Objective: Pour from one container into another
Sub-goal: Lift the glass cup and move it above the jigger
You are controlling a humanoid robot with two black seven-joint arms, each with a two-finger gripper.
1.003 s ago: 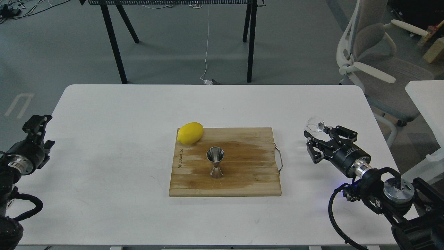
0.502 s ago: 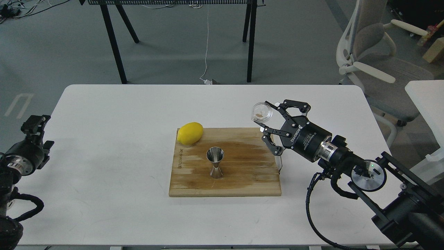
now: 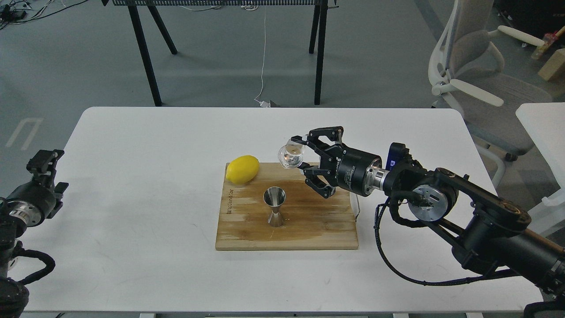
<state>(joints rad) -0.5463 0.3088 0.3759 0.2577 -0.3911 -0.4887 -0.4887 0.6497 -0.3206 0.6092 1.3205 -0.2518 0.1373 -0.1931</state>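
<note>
Your right gripper pinches the small clear glass cup by its rim, just up and right of the shiny steel hourglass jigger, so tipping it off-centre could spill onto the wooden board.

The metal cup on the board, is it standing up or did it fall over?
Standing up. The jigger sits on its narrow base on the board, its open mouth facing up. The glass cup is above it, not touching.
</note>
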